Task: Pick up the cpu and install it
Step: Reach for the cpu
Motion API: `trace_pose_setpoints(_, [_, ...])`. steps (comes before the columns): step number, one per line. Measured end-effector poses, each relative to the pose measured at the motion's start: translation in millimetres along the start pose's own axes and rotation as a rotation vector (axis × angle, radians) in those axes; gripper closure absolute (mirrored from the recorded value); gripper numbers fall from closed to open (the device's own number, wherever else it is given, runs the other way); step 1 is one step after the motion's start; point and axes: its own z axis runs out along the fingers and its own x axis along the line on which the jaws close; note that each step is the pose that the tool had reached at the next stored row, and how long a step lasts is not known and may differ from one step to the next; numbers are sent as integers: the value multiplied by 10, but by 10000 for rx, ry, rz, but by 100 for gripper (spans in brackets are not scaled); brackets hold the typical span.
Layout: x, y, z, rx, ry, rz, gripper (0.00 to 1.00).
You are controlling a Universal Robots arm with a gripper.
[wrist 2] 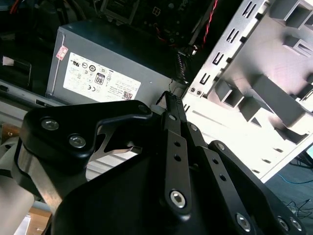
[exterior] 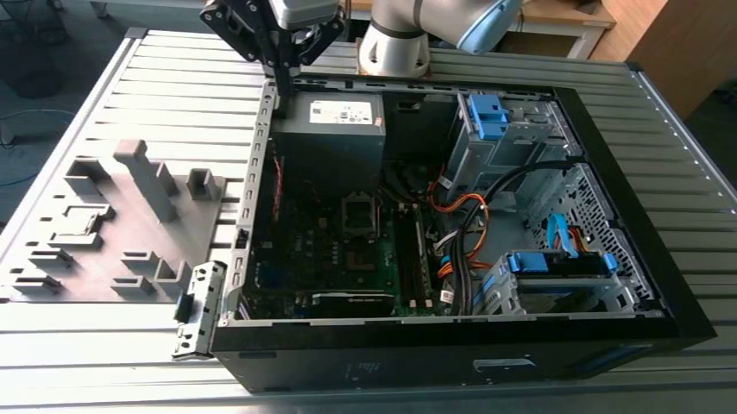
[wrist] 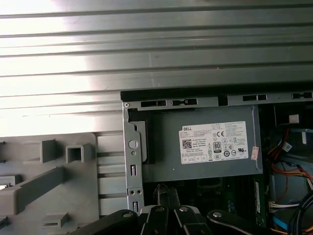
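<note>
Slatted table [exterior: 173, 78] carries the open case [exterior: 461, 366]. I see the cpu [exterior: 83, 222] flat, face up, in the grey tray [exterior: 116, 252]; gripper [exterior: 282, 79], fingers pressed together, empty, hangs over the case edge, well apart.

cpu [exterior: 83, 222], small thin grey square, lying flat in grey tray [exterior: 110, 254] recess, outside the computer case [exterior: 403, 366]

Main print: white label [wrist: 213, 143] on side of grey power-supply box [wrist: 161, 152]. It has rows of small txt, round cert marks, one square code patch. Same label [exterior: 343, 110] in exterior view and label [wrist 2: 95, 78] in second wrist view. Small pink sticker [wrist: 254, 154] by label's corner, same box, tiny print. Small white tag [exterior: 444, 296] inside PC case [exterior: 345, 358], txt too small to tell.
</note>
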Motion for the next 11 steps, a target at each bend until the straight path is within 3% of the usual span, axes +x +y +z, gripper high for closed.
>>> trace_pose_setpoints(11, [19, -2, 3, 1, 1, -1, 89])
